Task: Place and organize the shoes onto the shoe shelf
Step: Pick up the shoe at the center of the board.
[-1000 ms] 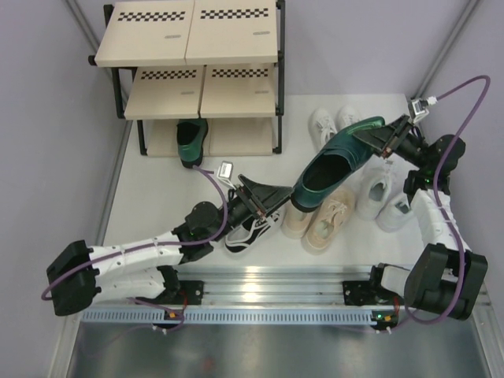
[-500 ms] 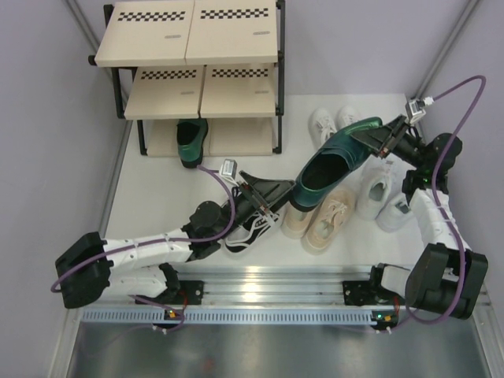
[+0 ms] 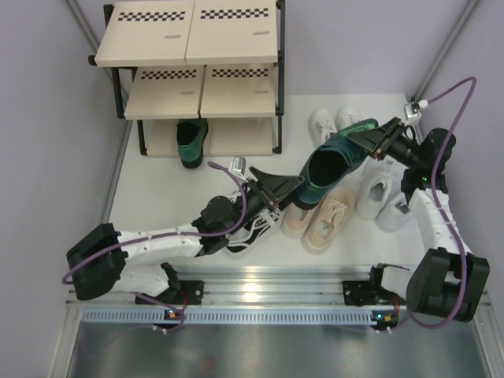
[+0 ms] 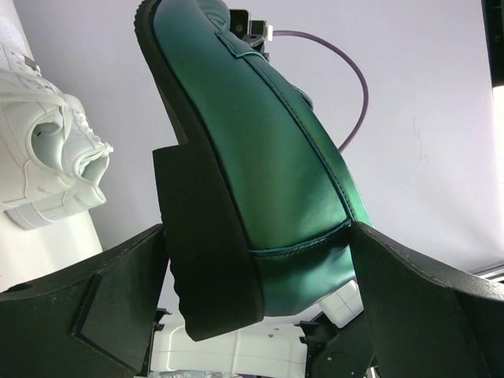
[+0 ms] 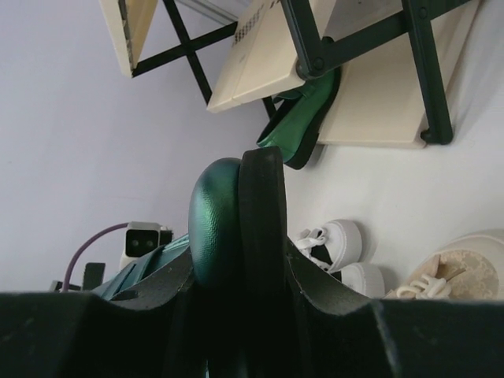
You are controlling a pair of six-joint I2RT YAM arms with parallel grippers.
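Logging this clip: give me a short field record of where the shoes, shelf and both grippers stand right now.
Held item: dark green shoe, lifted above the table
Right gripper: shut on its toe
Left gripper: fingers flank its heel, grip unclear
Shoe shelf: matching green shoe on bottom tier
Unshelved: black-and-white sneakers, beige sneakers, small white sneakers, larger white sneakers

Dark green shoes: two, one at centre frame, one upper left. Beige sneakers: two. Small white sneakers: two. Larger white sneakers: two. Black-and-white sneakers: two discernible. Shoe shelf: one, three tiers. Arms: two.
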